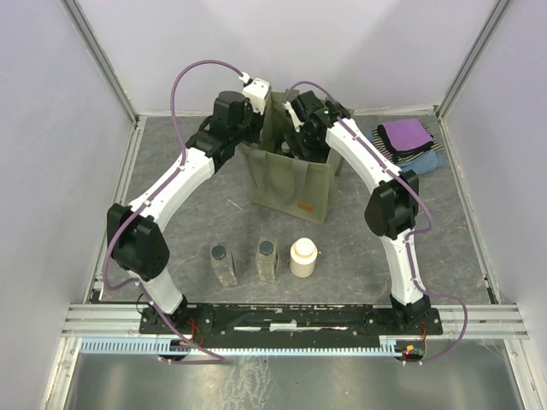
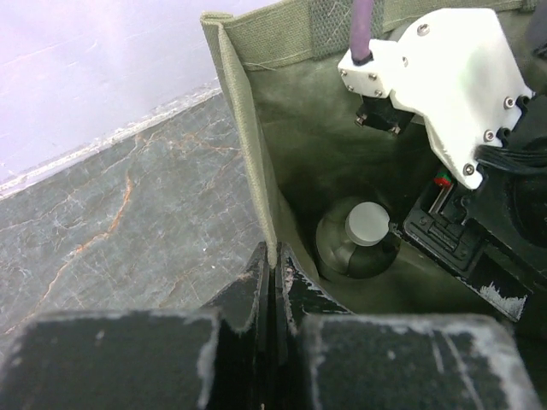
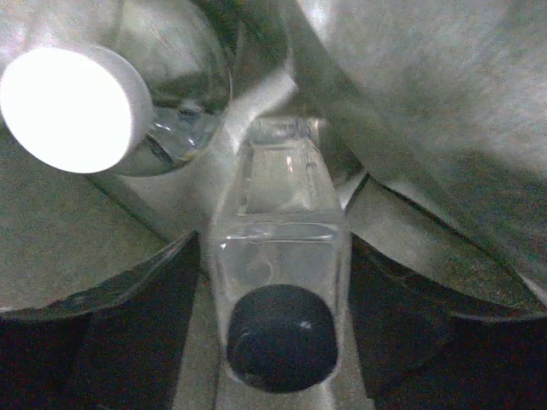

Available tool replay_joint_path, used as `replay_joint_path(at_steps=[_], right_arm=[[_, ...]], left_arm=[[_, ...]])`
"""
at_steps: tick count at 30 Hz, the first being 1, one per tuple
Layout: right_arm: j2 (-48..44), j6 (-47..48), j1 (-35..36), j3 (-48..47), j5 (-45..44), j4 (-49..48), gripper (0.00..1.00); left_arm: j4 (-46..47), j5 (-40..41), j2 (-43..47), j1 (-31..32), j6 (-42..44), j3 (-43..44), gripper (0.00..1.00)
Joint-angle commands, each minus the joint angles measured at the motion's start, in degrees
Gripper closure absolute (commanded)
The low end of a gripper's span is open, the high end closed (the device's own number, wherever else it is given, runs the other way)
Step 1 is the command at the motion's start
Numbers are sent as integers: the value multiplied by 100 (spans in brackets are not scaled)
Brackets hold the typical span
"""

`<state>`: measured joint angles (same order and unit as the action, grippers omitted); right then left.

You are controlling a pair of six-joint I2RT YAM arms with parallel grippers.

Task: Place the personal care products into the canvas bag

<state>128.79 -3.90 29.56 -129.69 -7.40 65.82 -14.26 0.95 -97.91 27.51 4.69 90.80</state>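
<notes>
The olive-green canvas bag (image 1: 291,184) stands upright at the table's middle back. My left gripper (image 1: 259,115) is shut on the bag's left top edge (image 2: 256,171) and holds it open. My right gripper (image 3: 278,231) reaches down inside the bag and is open around a clear rectangular bottle with a dark cap (image 3: 282,282). The round white-capped bottle (image 2: 359,239) lies on the bag's floor, and it also shows in the right wrist view (image 3: 128,111). Two clear bottles (image 1: 224,263) (image 1: 267,258) and the cream jar (image 1: 303,257) stand on the table in front of the bag.
A blue and purple folded cloth (image 1: 408,141) lies at the back right. Both arms arch over the bag's mouth. The right arm's white wrist camera mount (image 2: 444,85) fills the bag's right side. Grey walls close in the table.
</notes>
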Motion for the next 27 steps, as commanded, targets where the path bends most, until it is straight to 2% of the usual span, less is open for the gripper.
replay_joint_path(at_steps=[1,5,9,14,18,22,27], right_arm=[[-882,-94,-15,180,98,-871,21],[-1730,-32,-17,733,-106,-1477,13],[-2596,142,-13,1400,-152,-1949,8],[-3479,184,-17,1967,261,-1855,6],[-4493,271,34,2949,772,-2088,5],[-5193,643,308,3809,1206,-1966,5],[-5643,755,771,4441,1273,-1637,7]], left_arm=[[412,-27,-111,61,-3,334,97],[452,-85,-150,61,-56,346,97],[511,-42,-197,84,-38,320,97],[496,108,-308,87,85,375,97],[460,36,-384,85,62,494,97],[426,16,-379,80,23,518,97],[275,107,-410,87,105,526,97]])
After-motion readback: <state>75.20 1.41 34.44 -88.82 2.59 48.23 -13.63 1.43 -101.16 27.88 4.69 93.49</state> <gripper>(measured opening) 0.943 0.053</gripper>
